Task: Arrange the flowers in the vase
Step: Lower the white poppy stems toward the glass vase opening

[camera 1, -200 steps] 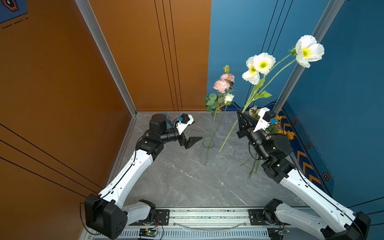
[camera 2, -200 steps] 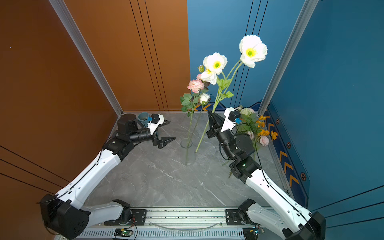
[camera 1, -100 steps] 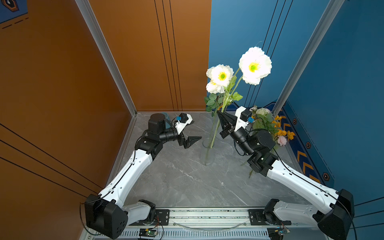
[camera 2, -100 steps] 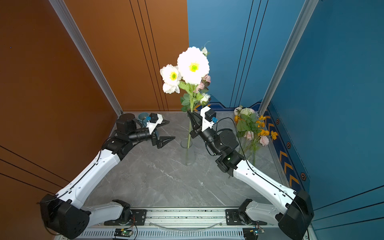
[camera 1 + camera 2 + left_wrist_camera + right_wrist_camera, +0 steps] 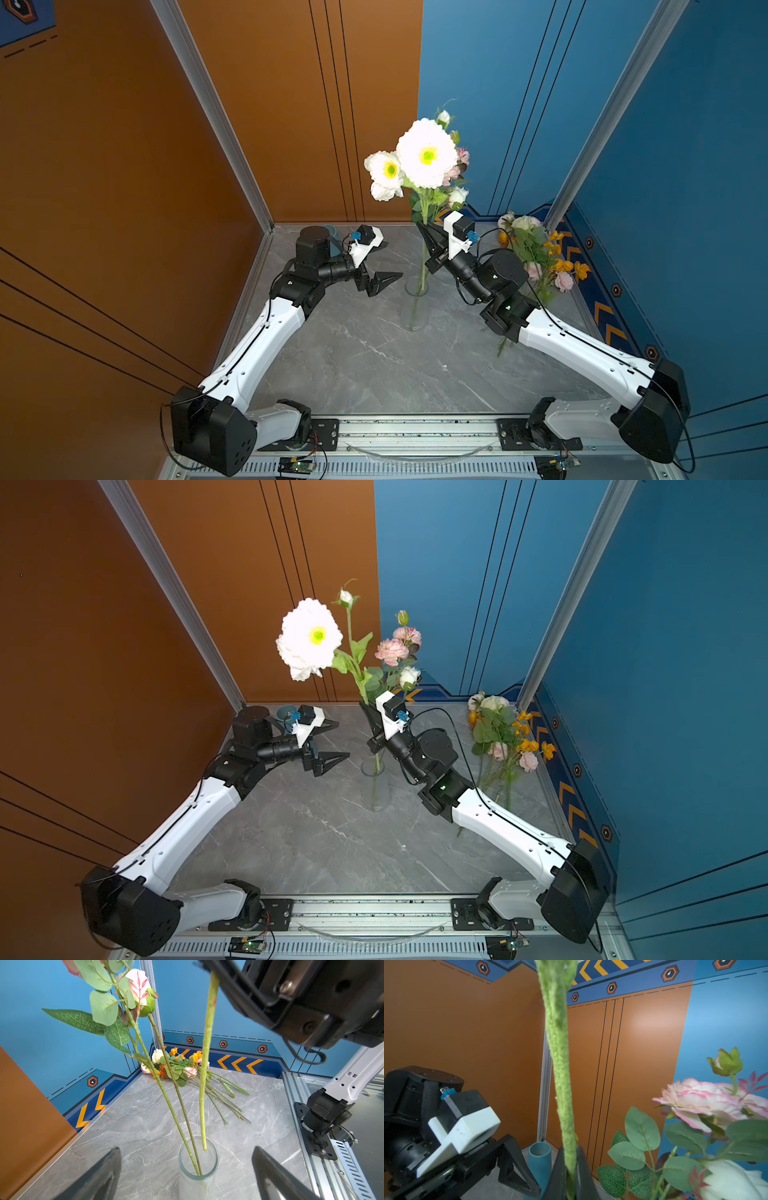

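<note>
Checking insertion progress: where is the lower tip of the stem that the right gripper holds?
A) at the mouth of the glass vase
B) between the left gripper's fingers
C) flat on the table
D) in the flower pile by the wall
A: the left wrist view shows the stem ending at the vase mouth, with the right gripper clamped higher up.

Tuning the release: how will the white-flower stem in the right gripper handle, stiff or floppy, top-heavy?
Probably fairly stiff: the white-flower stem hangs straight from the right gripper to the vase mouth. Likely top-heavy: the big white blooms sit far above the grip, so it may lean once released. The fuzzy surface looks grippy, not slippery.
</note>
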Motion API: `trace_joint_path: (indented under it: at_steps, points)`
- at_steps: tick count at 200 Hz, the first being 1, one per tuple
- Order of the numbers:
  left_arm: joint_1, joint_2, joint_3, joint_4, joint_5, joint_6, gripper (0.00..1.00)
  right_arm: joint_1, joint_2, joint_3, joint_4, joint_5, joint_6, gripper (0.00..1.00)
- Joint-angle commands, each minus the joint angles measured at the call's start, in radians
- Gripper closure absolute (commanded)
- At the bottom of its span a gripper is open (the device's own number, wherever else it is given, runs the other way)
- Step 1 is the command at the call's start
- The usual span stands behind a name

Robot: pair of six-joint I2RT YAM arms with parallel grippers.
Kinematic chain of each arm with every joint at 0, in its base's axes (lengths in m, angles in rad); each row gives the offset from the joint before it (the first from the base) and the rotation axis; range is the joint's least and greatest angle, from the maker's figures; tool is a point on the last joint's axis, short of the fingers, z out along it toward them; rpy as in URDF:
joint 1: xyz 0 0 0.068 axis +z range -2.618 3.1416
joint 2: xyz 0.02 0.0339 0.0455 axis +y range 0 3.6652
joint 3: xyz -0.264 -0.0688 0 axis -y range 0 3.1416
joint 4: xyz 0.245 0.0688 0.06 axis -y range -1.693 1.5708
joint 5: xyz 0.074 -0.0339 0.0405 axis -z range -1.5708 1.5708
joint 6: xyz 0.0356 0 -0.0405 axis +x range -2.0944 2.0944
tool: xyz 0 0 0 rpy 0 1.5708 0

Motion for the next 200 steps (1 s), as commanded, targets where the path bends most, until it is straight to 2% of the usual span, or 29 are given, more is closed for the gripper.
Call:
trace_joint_path:
  at_steps: [1, 51, 123, 176, 200]
  points:
    - [0.019, 0.016, 0.014, 0.004, 0.037, -0.011, 0.02, 0.007, 0.023, 0.049, -0.05, -0.046, -0.063, 1.0]
    - [0.064, 0.06, 0.03, 0.002, 0.094, -0.041, 0.02, -0.005, 0.071, 0.043, -0.083, -0.08, -0.077, 1.0]
    - [0.076, 0.077, 0.038, 0.004, 0.106, -0.049, 0.02, -0.016, 0.155, -0.007, -0.013, -0.071, -0.023, 1.0]
    - [0.173, 0.081, 0.04, 0.045, 0.156, -0.095, 0.02, -0.013, 0.173, -0.061, 0.015, -0.049, -0.007, 0.99]
    - [0.178, 0.079, 0.041, 0.051, 0.167, -0.105, 0.02, -0.012, 0.171, -0.08, 0.01, -0.04, -0.006, 0.98]
